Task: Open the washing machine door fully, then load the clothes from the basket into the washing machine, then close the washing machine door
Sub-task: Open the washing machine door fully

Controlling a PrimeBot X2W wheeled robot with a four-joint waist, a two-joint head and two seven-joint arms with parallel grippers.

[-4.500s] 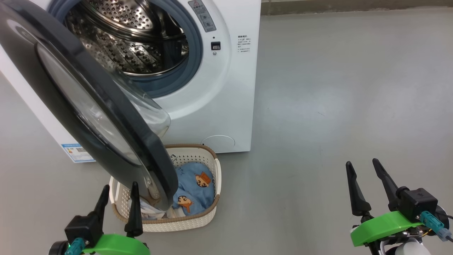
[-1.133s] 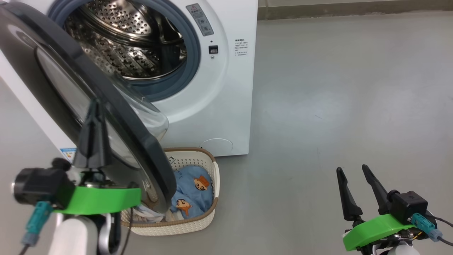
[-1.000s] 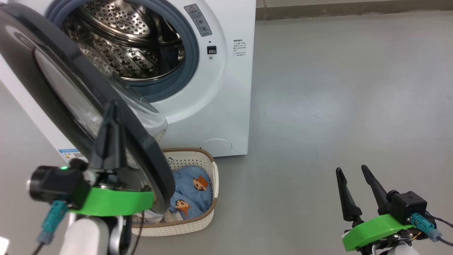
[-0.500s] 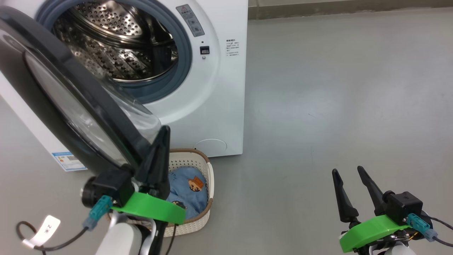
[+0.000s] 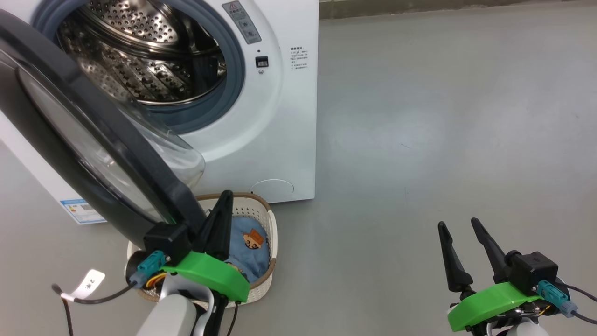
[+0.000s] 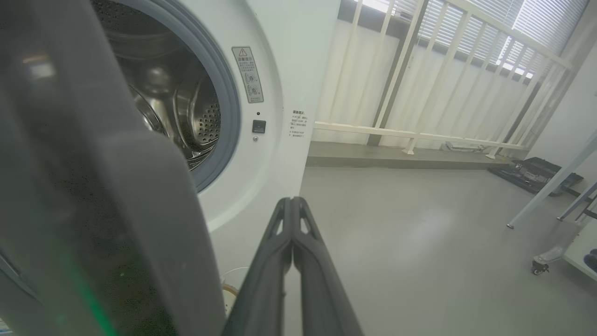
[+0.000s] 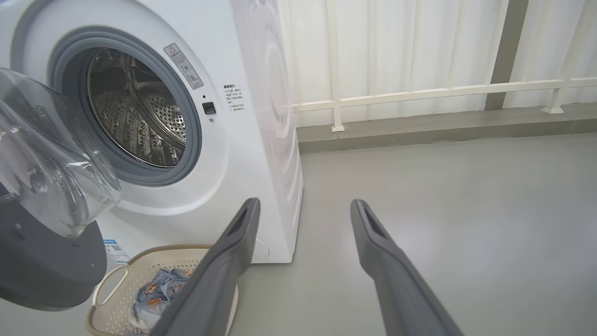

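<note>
Holding our left gripper (image 5: 226, 196) pressed together just beside the lower rim of the washing machine door (image 5: 100, 114), we are hovering over the basket (image 5: 262, 287), where the blue cartoon-print clothes (image 5: 247, 235) are lying. Our right gripper (image 5: 458, 223) is hanging spread wide, well apart, over grey floor (image 5: 419, 140). Beyond, the washing machine (image 5: 289, 116) is showing its steel drum (image 5: 140, 60).

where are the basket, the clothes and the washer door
basket (image 5: 246, 208), head view, perforated back wall
clothes (image 5: 249, 254), head view, blue cloth below the cartoon face
door (image 5: 135, 170), head view, black rim
</note>
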